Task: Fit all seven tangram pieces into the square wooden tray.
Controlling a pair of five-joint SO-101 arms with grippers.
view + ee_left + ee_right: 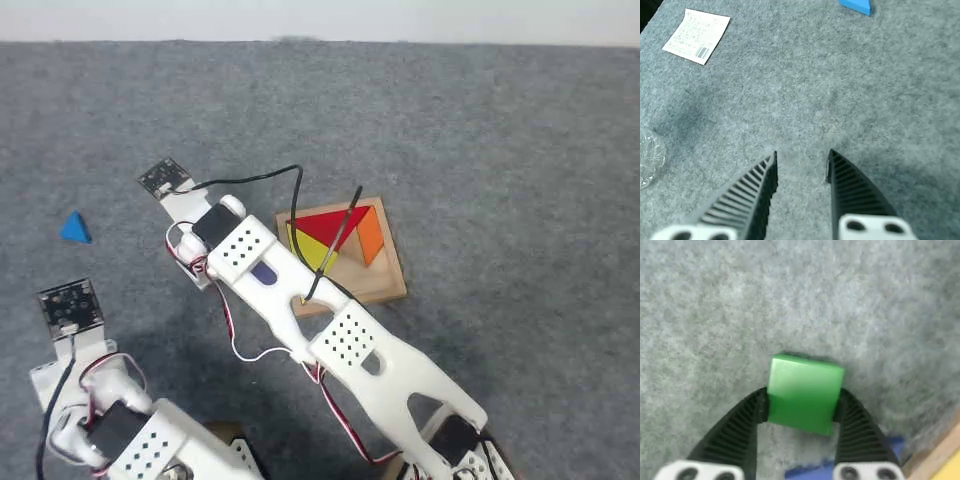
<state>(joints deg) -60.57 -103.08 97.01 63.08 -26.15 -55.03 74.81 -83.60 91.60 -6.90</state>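
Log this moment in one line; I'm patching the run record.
right tool: shut on green square near tray | left tool: open, empty, over carpet | in tray: red piece, yellow piece, orange piece | blue triangle: loose on carpet

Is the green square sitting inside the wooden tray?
No, the right gripper holds the green square over grey carpet, outside the tray.

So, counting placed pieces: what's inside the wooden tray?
Red triangle, yellow triangle and orange piece show in the tray; the right arm covers one side, hiding anything there.

Grey felt-like mat [500, 120] covers the table; pale wall [400, 20] behind.
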